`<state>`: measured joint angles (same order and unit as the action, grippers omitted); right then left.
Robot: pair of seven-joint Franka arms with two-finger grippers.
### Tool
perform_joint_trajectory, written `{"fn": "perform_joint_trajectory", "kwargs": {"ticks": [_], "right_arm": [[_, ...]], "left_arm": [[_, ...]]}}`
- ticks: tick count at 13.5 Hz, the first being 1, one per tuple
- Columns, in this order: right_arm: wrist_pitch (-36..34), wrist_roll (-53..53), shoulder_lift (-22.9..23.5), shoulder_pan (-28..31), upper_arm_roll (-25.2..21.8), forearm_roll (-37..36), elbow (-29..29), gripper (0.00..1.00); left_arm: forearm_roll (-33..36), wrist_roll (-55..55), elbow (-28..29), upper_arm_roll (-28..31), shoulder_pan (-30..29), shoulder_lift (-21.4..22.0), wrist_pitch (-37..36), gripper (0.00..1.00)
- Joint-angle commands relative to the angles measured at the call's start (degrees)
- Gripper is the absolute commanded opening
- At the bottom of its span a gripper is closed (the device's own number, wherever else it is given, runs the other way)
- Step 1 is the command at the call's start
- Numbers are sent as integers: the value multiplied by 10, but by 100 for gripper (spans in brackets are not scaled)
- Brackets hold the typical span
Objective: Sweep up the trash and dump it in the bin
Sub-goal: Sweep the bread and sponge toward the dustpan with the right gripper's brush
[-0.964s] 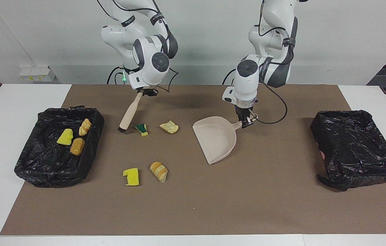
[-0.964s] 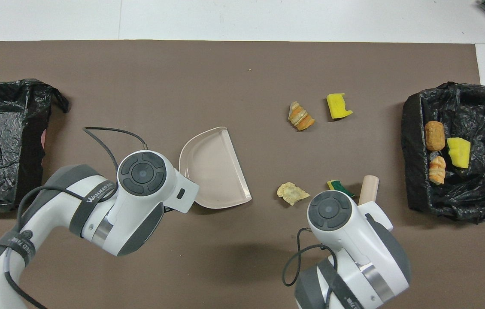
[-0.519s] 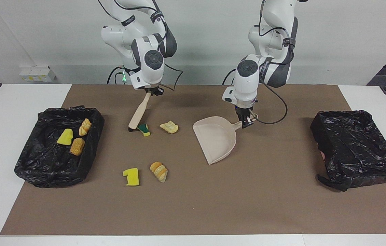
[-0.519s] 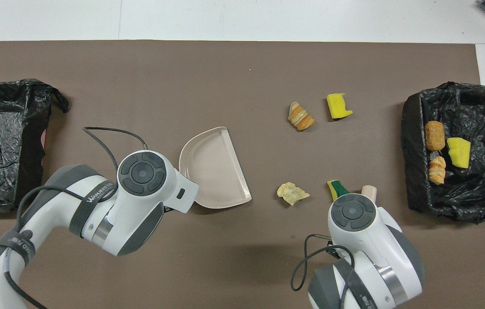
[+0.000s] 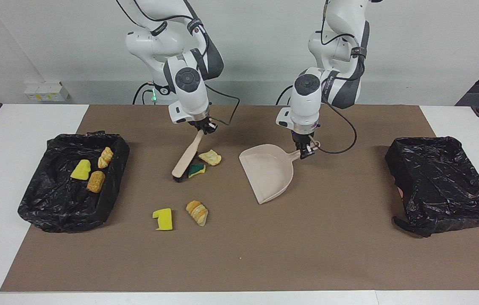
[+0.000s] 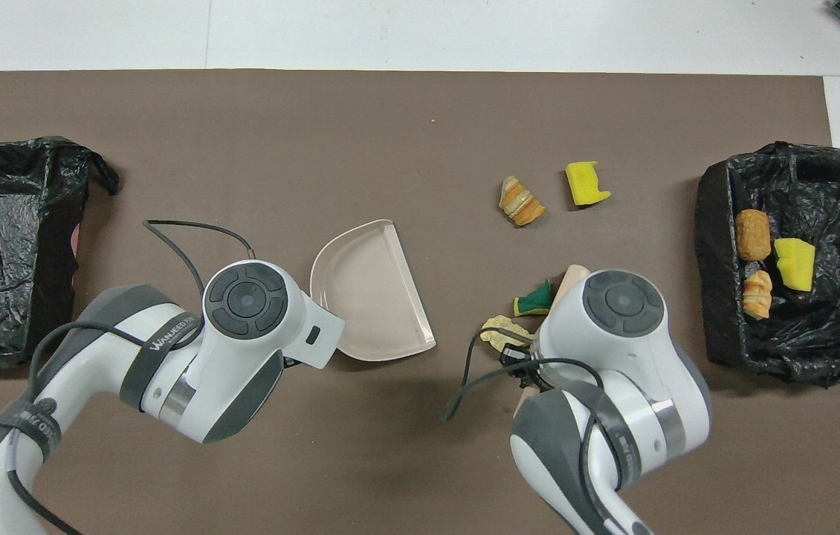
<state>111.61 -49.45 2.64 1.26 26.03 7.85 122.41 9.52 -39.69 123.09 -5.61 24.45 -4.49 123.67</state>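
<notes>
Here the trash is small yellow-and-green sponge scraps (image 5: 196, 170) and golden bread-like chunks (image 5: 197, 212): four loose on the brown surface (image 5: 239, 254), three in the black-lined bin (image 5: 36, 203). Right end effector (image 5: 204, 128) grips the brush (image 5: 187, 155); left end effector (image 5: 306, 153) grips the beige dustpan (image 5: 267, 173).

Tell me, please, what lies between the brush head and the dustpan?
In the facing view, the green sponge scrap and the pale bread chunk lie between the brush and the dustpan.

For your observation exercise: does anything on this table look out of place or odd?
Yes. Four trash scraps lie loose on the brown mat: a green sponge scrap at the brush, a pale chunk, a yellow sponge scrap and a striped bread chunk. The bin at the left arm's end shows no trash in it.
</notes>
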Motion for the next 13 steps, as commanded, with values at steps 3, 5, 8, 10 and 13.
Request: {"fn": "perform_joint_trajectory", "kwargs": {"ticks": [3, 5, 8, 10, 13], "right_arm": [[-93, -47, 77, 5, 3, -6, -153, 0], [-153, -50, 41, 5, 3, -5, -149, 0], [-188, -123, 3, -5, 11, -3, -116, 0], [-184, -149, -36, -16, 28, 8, -73, 0], [-130, -215, -58, -18, 50, 56, -31, 0]], "left_arm": [[0, 20, 18, 8, 10, 12, 15, 0], [0, 23, 18, 8, 9, 13, 16, 0], [1, 24, 19, 8, 10, 13, 19, 0], [1, 31, 19, 8, 10, 12, 19, 0], [0, 58, 22, 7, 9, 14, 19, 0]]}}
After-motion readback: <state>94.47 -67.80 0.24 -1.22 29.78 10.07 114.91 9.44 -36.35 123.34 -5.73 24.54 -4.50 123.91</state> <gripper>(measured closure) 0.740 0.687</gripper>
